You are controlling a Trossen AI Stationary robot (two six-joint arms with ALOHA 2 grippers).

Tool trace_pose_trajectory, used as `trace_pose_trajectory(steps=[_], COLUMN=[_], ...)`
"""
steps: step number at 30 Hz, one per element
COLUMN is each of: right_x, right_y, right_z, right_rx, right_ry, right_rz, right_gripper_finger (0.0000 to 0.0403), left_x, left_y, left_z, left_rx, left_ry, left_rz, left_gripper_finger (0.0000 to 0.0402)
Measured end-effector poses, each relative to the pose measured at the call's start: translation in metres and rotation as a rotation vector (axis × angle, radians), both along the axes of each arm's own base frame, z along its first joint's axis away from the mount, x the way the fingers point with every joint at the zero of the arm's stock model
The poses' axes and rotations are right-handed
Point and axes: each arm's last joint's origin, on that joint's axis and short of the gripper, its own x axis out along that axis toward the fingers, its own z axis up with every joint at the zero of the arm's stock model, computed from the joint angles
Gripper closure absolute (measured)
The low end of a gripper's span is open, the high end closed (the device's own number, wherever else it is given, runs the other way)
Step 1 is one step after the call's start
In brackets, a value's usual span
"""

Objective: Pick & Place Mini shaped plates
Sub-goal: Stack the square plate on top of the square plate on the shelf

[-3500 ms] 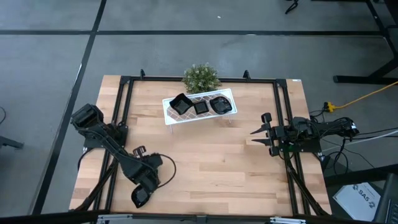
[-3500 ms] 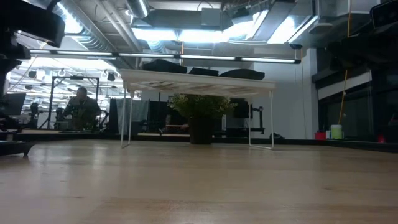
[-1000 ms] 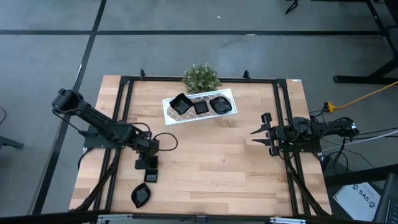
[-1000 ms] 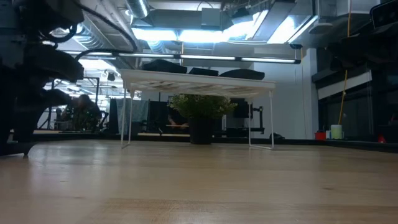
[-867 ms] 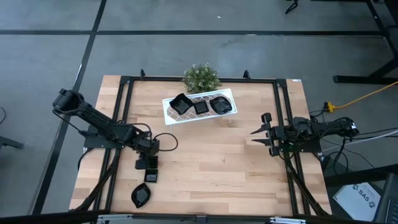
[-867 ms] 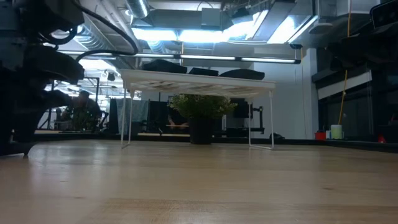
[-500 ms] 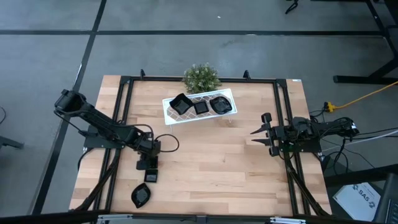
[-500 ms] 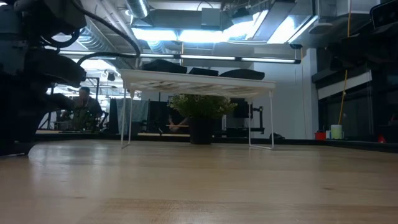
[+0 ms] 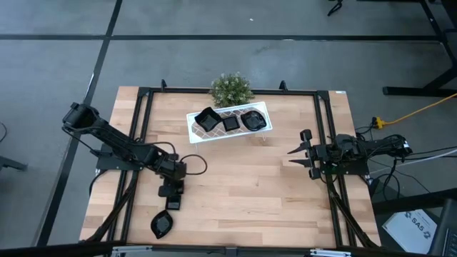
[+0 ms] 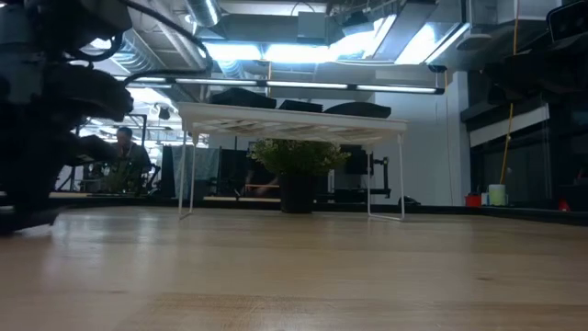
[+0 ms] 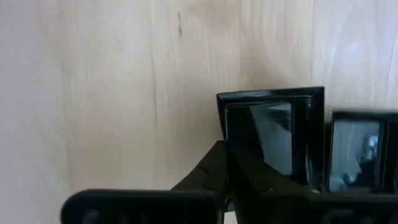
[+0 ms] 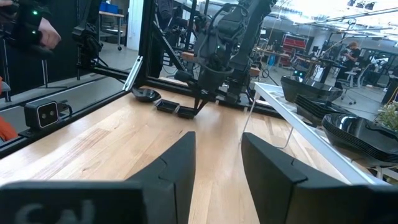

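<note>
Left gripper [image 9: 172,193] is down at the near-left part of the table [image 9: 243,193], jaws pinched on the edge of a small square black plate [image 11: 273,134]. In the left wrist view one finger [image 11: 249,177] overlaps the near wall of that dish, so it looks like a rim pinch, not a full wrap: sensible for a shallow dish lying flat. I can't confirm from these views that the plate is off the wood.

A second square plate [image 11: 364,149] sits just beside the gripped one, on the far side of the jaws from the bare wood. A leaf-like plate [image 9: 162,225] lies further out past the fingertips, toward the table's front edge. My guess is these are lined up as a pickup queue.

Destination looks to be the white rack [image 9: 193,128], well apart from the left jaws. Plates are already stacked on it [image 9: 230,121], the stacks set apart along its length. The green plant [image 9: 230,88] is just behind it.

Right gripper [image 12: 217,165] waits at the right side of the table, jaws spread, nothing between them, facing across at the left arm.
</note>
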Motion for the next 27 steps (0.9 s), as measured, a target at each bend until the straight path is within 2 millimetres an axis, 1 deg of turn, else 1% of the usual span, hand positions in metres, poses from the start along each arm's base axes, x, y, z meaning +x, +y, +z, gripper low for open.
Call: trace_pose_trajectory(steps=[5, 13, 22, 27], right_x=[0.0, 0.0, 0.0, 0.0], right_y=[0.0, 0.0, 0.0, 0.0], right_z=[0.0, 0.0, 0.0, 0.0], right_rx=[0.0, 0.0, 0.0, 0.0], right_ry=[0.0, 0.0, 0.0, 0.0], right_rz=[0.0, -0.001, 0.0, 0.0], right_gripper_finger=[0.0273, 0.0273, 0.0273, 0.0273], left_x=[0.004, 0.006, 0.019, 0.027], left_y=[0.0, 0.001, -0.002, -0.004], left_z=[0.006, 0.025, 0.046, 0.057], left_rx=[0.007, 0.016, -0.007, 0.01], left_ry=[-0.079, -0.254, -0.521, -0.672], left_rz=[0.017, 0.053, 0.014, -0.004], left_gripper_finger=[0.0398, 0.0399, 0.04, 0.04])
